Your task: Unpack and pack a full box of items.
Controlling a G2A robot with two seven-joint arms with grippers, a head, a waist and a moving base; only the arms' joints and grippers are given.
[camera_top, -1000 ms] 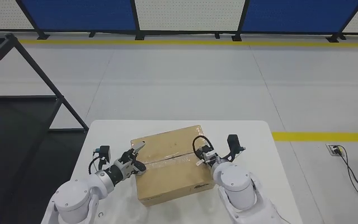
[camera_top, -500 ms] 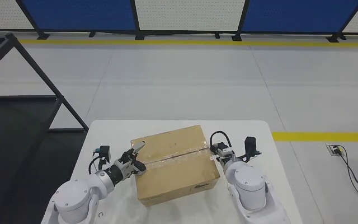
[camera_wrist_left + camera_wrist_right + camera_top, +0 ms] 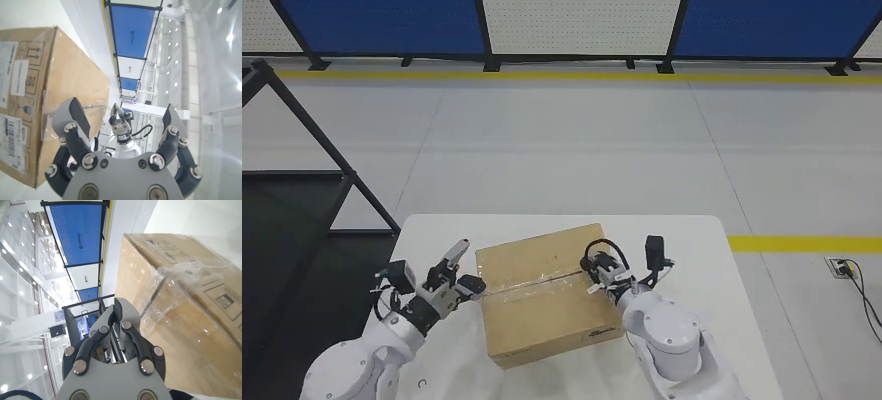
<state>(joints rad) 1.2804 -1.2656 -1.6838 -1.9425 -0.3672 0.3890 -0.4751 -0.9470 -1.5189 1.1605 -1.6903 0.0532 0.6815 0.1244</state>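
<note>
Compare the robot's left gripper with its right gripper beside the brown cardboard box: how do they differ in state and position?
The left gripper is open wide, while the right gripper is shut tight. The left gripper sits off the side of the brown cardboard box, over the white table. The right gripper sits over the box's top edge. Both are level with the clear tape seam, at opposite ends.

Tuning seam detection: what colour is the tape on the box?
Clear, glossy tape over the brown cardboard box; right wrist view shows it best.

R gripper (image 3: 115,307) closed, just beside cardboard box (image 3: 189,336), crinkled clear tape (image 3: 175,275)
</note>
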